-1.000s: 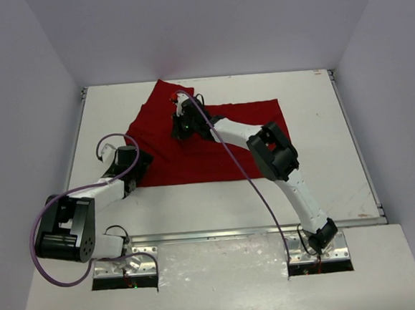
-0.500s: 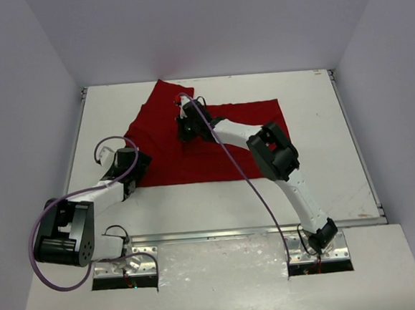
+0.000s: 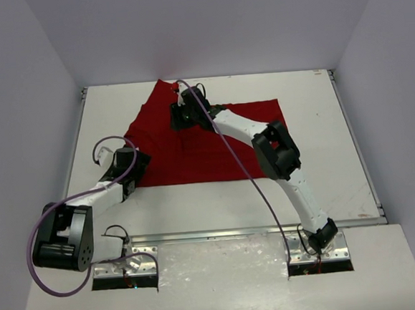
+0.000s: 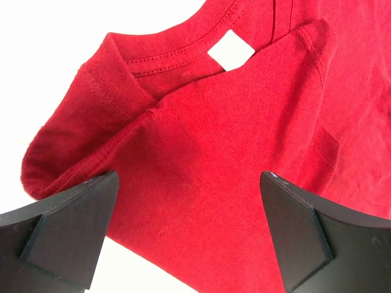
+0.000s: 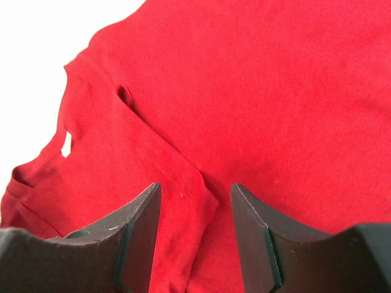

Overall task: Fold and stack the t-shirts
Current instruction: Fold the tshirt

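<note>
**Red t-shirt (image 3: 193, 156) spread out, open room on the right**

The left gripper (image 4: 189, 183) is spread wide and holds nothing. Its fingers straddle the shirt's near-left corner, just below the collar (image 4: 153, 61) and its white label (image 4: 229, 49). The right gripper (image 5: 195, 190) is partly spread over the shirt's far-left part, with a raised fold (image 5: 198, 195) lying loose between its fingers. The shirt covers the far middle of the table (image 3: 325, 182). Bare white surface runs along the near edge and the right side.
</note>
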